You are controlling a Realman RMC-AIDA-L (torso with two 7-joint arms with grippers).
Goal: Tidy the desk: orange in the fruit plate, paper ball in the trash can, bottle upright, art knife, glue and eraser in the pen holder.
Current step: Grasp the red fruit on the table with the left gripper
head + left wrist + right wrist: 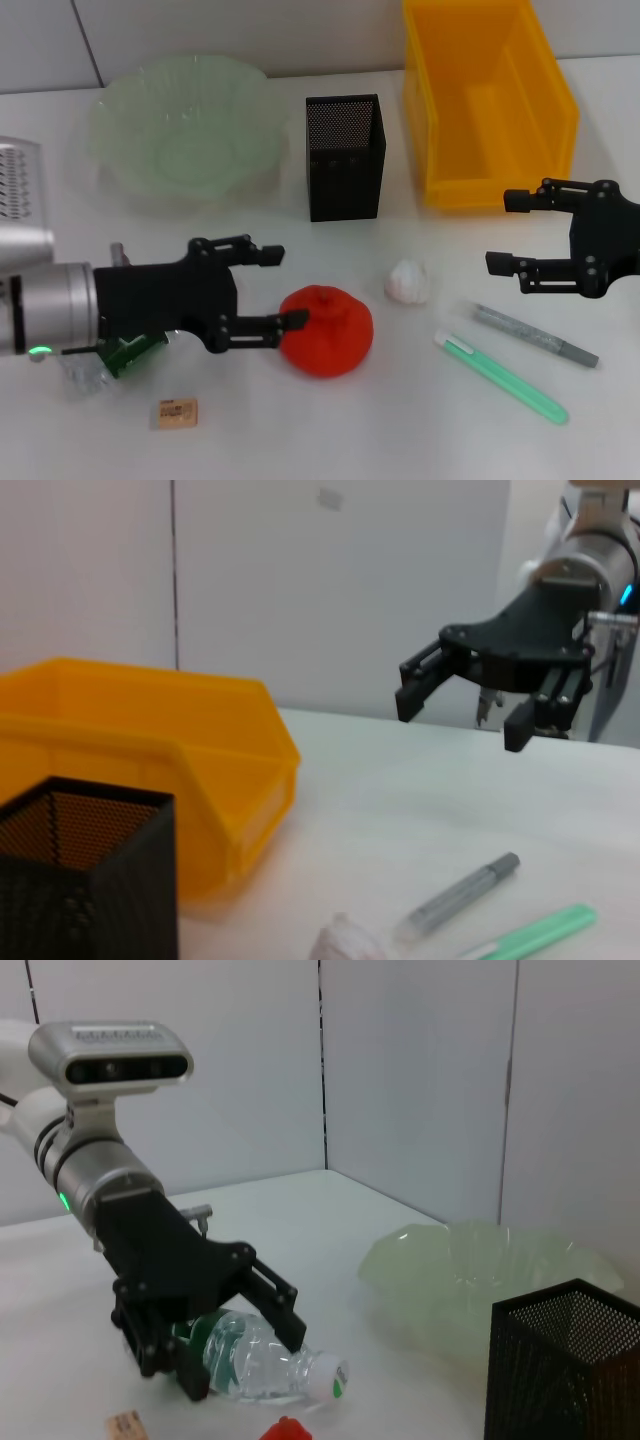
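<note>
The left end effector (280, 288) was held low over the tabletop (300, 430) with its fingers spread wide and nothing between them; the lower fingertip was seen right at the edge of the orange (326, 330), though contact could not be confirmed. The bottle (262, 1362) was found lying on its side beneath that end effector. A small eraser (174, 412) was seen on the tabletop near the bottle.

The right end effector (504, 232) was held in front of the yellow trash can (487, 100), its fingers likewise wide apart and empty. The paper ball (409, 281) was seen between the orange and this end effector. Just beside it, a grey glue stick (535, 335) and a green art knife (500, 378) were laid side by side.

The black mesh pen holder (345, 157) was stood upright between the translucent green fruit plate (185, 130) and the trash can.
</note>
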